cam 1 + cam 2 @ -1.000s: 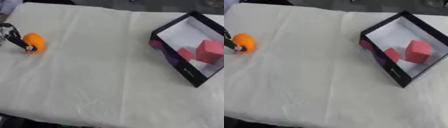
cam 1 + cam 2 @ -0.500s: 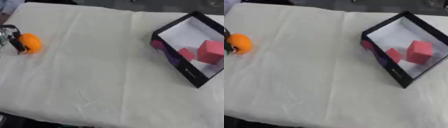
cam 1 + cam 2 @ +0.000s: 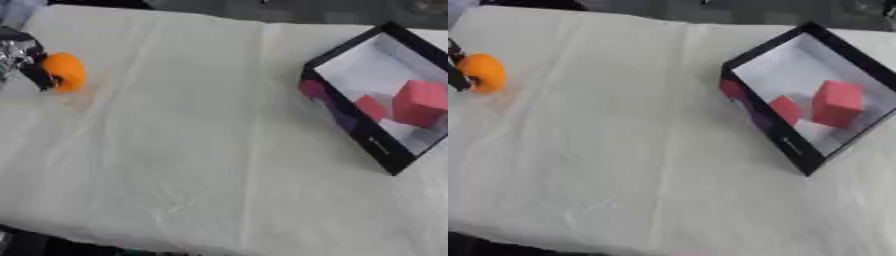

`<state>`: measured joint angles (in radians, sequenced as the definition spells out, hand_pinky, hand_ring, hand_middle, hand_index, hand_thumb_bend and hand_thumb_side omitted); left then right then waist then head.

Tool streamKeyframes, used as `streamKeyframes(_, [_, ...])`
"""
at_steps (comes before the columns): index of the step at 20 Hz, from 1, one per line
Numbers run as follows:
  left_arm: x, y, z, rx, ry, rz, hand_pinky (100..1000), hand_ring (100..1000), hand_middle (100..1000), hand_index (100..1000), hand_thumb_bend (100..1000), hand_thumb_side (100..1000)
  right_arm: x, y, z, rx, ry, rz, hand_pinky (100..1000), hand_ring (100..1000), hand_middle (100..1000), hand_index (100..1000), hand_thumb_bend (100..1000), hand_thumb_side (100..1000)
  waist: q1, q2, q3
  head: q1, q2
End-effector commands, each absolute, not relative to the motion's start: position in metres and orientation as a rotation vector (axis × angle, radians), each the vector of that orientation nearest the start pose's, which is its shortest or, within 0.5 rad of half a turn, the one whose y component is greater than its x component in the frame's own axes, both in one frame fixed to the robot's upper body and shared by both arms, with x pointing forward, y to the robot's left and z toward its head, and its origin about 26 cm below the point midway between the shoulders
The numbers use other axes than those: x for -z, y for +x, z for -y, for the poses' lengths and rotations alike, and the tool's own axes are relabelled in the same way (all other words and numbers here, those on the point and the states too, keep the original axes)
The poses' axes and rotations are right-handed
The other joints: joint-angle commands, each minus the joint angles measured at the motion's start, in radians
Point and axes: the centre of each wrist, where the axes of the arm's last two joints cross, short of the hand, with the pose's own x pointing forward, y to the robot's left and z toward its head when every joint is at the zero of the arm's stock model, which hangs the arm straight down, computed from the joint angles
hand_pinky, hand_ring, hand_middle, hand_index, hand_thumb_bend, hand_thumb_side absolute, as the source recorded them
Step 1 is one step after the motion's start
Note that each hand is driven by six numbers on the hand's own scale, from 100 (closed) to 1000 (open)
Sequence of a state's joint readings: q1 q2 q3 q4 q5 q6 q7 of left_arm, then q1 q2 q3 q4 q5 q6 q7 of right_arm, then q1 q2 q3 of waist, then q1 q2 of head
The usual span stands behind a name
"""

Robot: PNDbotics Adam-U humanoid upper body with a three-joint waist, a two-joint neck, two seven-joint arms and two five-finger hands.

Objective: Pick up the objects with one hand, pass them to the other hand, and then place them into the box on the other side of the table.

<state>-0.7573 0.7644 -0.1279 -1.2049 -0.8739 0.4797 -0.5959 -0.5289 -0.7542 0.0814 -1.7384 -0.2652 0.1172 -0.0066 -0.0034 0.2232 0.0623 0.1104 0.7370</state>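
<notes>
Left eye view: left hand (image 3: pixel 26 62) is pinching the orange (image 3: pixel 66 72), far from the box (image 3: pixel 372 142); handover and placing remain.

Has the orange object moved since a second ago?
Yes. Held in the left hand, the orange object has risen slightly toward the table's far left edge, while the box stays put.

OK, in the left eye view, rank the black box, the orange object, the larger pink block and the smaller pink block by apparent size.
1. Black box
2. Larger pink block and orange object: look about alike
3. Smaller pink block
</notes>
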Motion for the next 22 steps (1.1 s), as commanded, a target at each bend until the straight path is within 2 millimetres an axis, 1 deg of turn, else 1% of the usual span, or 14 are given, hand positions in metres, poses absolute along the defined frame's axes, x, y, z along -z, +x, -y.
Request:
streamKeyframes(1, [-0.278,0.406,-0.372,0.946,1.208,0.944,811,774,676,541,199,100,-0.278,0.342,0.321,-0.596,-0.311,2.085,953,984,1000,1000,100,466,0.009,-0.032,0.001,-0.006,-0.005])
streamKeyframes(3, [-0.284,0.402,-0.363,0.962,1.222,0.988,808,770,671,536,196,100,-0.279,0.342,0.32,-0.593,-0.31,2.086,953,984,1000,1000,100,470,0.009,-0.032,0.001,-0.01,-0.007])
streamKeyframes(4, [-0.286,0.4,-0.359,0.969,1.228,1.008,807,769,670,535,212,100,-0.28,0.341,0.32,-0.591,-0.308,2.089,952,984,1000,1000,100,493,0.008,-0.032,0.001,-0.013,-0.008])
streamKeyframes(5, [-0.288,0.399,-0.356,0.975,1.232,1.024,807,769,669,535,195,100,-0.28,0.341,0.32,-0.59,-0.307,2.091,952,984,1000,1000,100,472,0.008,-0.032,0.0,-0.015,-0.009])
streamKeyframes(12, [-0.298,0.387,-0.326,1.006,1.262,1.183,794,751,646,529,180,100,-0.29,0.337,0.314,-0.6,-0.284,2.131,951,984,1000,1000,100,470,0.008,-0.032,-0.002,-0.027,-0.013])
streamKeyframes(18, [-0.296,0.382,-0.304,0.97,1.24,1.314,791,741,629,525,165,100,-0.304,0.33,0.299,-0.664,-0.247,2.187,950,985,1000,1000,100,470,0.007,-0.034,-0.005,-0.041,-0.014])
streamKeyframes(22, [-0.29,0.382,-0.29,0.951,1.194,1.416,793,739,623,519,148,100,-0.313,0.325,0.282,-0.748,-0.222,2.229,951,986,1000,1000,100,470,0.006,-0.035,-0.006,-0.052,-0.01])
